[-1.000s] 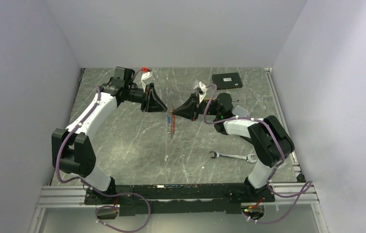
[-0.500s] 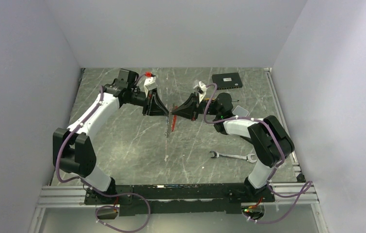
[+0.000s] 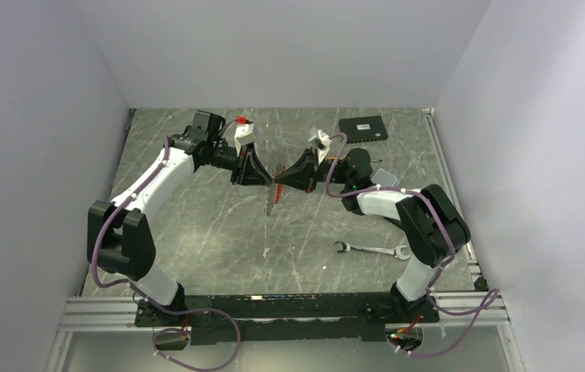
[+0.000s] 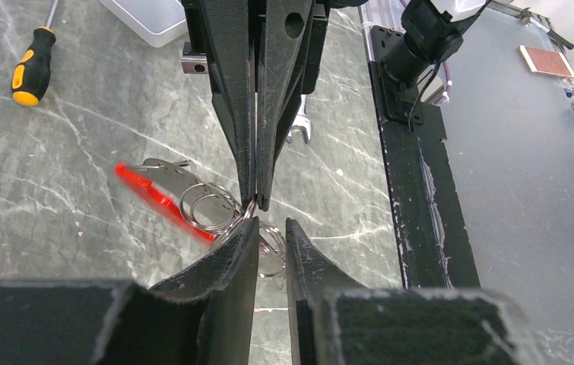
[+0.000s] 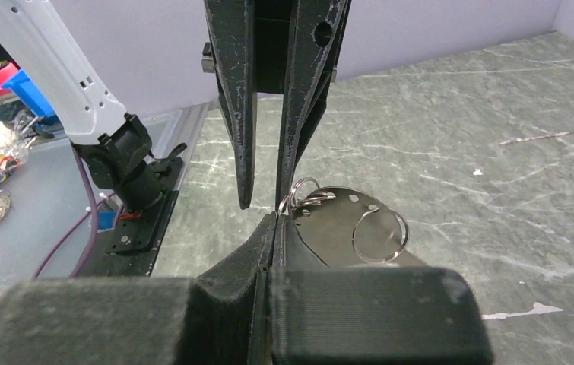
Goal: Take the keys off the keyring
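Mid-table, above the marble top [image 3: 196, 232]: the left gripper [image 3: 266, 179] has closed in since a second ago, its tips now almost meeting the right gripper [image 3: 280, 183]. Right jaws are pinched tight on the keyring [image 4: 209, 207]. Left jaws form a narrow slot with ring wire outside it, not clamped. The bundle with red tag [image 4: 160, 199] and silvery key [image 5: 333, 220] hangs tilted; it was vertical. Right arm unmoved, wrench [image 3: 370, 249] same spot.
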